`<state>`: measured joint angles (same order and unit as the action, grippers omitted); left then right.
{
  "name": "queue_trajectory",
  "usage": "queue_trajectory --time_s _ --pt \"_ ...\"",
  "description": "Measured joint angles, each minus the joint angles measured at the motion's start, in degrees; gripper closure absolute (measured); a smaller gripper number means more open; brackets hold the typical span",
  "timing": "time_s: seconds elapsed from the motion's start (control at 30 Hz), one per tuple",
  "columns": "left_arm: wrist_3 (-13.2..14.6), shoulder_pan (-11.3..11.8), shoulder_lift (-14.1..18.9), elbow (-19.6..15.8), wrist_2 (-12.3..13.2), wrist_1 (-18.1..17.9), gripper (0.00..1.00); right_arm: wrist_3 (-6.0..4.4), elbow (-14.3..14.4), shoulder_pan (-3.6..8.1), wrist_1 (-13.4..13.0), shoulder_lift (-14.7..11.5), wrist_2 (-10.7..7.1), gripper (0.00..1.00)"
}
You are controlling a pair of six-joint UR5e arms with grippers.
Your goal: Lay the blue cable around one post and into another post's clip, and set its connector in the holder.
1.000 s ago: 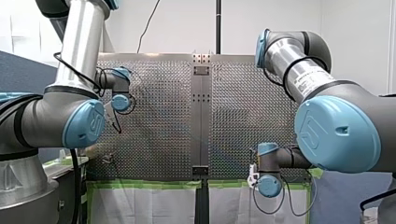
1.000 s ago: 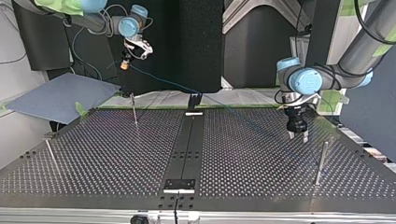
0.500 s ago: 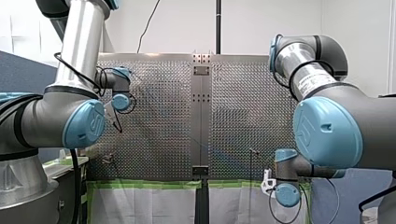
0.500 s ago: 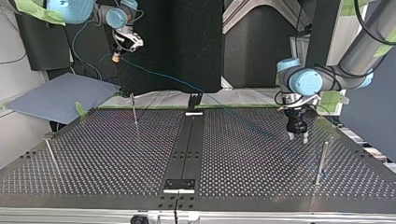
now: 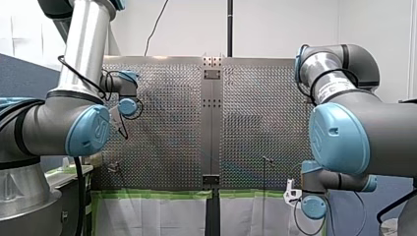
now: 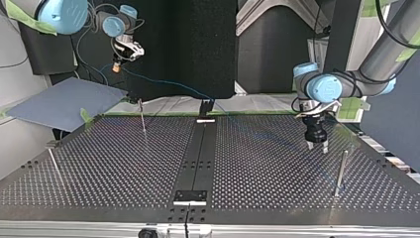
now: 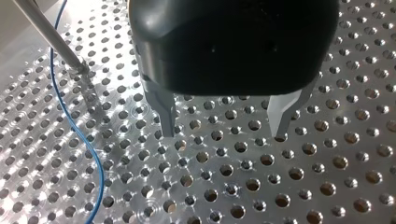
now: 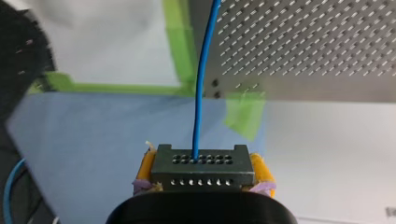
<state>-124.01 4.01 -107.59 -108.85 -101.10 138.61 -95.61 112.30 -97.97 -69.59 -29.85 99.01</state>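
- My right gripper (image 8: pixel 203 181) clamps the black multi-hole connector (image 8: pixel 203 161), thin blue cable (image 8: pixel 200 93) running from it
- My left gripper (image 7: pixel 224 132) hangs empty, fingers apart, over the perforated metal table (image 7: pixel 327 186)

Blue cable (image 8: pixel 201 93) strung up off the table, connector (image 8: pixel 201 161) held.
You'll see the dark, many-holed connector clamped between the right gripper (image 8: pixel 201 173)'s yellow pads (image 8: pixel 259 169). The cable leaves its face straight, and farther along it curves loosely over the perforated table just beside a metal post (image 7: pixel 46 37).

Blue sheet (image 6: pixel 59 103) beside perforated table (image 6: pixel 272 173); green tape (image 5: pixel 152 193) along table edge.
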Motion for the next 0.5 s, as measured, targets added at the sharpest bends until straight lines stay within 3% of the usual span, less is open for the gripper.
queue_trajectory --time_s 0.1,0.3,0.37,0.5 --pt "0.21 0.07 0.00 0.00 -0.18 0.04 0.02 -0.21 -1.60 0.27 1.55 -1.51 -1.61 1.00" --pt "1.28 -0.11 -0.01 -0.01 -0.52 0.45 0.02 -2.37 -3.98 1.06 4.58 -4.57 -4.69 1.00" --pt "1.41 -0.19 -0.01 -0.01 -0.50 0.53 0.02 -2.23 -4.90 1.35 5.59 -5.62 -5.75 1.00" --pt "1.48 -0.46 -0.01 -0.01 -0.46 0.71 0.02 -0.87 -6.52 1.93 7.46 -7.62 -7.73 1.00"
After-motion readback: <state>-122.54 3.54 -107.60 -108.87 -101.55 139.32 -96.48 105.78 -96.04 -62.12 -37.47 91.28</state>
